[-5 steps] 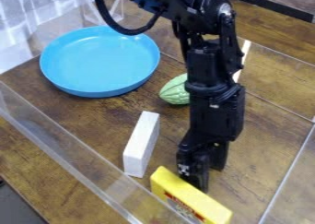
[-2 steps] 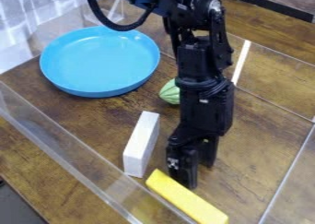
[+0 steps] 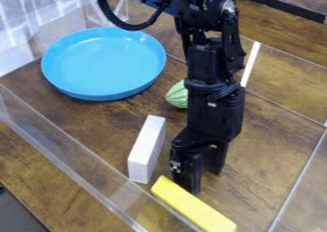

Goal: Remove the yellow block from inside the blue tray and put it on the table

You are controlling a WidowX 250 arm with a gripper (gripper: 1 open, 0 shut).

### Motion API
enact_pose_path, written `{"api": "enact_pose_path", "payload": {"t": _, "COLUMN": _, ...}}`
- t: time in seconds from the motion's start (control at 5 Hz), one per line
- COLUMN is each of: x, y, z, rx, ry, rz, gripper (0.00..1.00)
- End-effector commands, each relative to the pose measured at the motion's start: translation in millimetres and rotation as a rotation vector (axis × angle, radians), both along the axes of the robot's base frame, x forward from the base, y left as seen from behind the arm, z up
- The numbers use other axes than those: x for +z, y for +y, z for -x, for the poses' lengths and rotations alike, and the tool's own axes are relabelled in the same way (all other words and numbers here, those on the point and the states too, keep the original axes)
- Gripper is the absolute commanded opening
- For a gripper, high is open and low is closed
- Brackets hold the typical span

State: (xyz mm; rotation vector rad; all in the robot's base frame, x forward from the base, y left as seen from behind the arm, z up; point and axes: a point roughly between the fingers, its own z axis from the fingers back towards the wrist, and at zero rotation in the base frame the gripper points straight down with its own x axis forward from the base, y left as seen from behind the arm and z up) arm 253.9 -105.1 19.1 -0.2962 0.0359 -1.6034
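The yellow block [image 3: 194,206] lies flat on the table [image 3: 274,150] near the front clear wall, showing a plain yellow face. My gripper [image 3: 189,181] points down just behind the block's left end. Its dark fingers [image 3: 179,171] stand apart with nothing between them, and whether a tip touches the block I cannot tell. The blue tray [image 3: 102,62] sits at the back left with nothing in it, well away from the gripper.
A white block [image 3: 148,148] lies just left of the gripper. A green rounded object [image 3: 182,94] rests behind the arm, beside the tray's rim. Clear plastic walls [image 3: 76,179] border the table at the front and the left.
The yellow block has tipped from showing its red-and-white label to lying flat with a plain face up. The gripper stands about where it was.
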Motion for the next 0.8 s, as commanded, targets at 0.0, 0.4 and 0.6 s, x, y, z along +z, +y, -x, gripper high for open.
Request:
{"api": "enact_pose_path", "payload": {"t": 0.0, "x": 2.7, "y": -1, "z": 0.8, "rx": 0.013, "ry": 0.004, "rz": -0.019, "gripper": 1.00}}
{"api": "enact_pose_path", "payload": {"t": 0.4, "x": 2.1, "y": 15, "z": -1.7, "rx": -0.044, "ry": 0.005, "rz": -0.030, "gripper": 1.00}}
{"api": "enact_pose_path", "payload": {"t": 0.6, "x": 4.7, "y": 14, "z": -7.6, "rx": -0.044, "ry": 0.003, "rz": -0.030, "gripper": 0.00}}
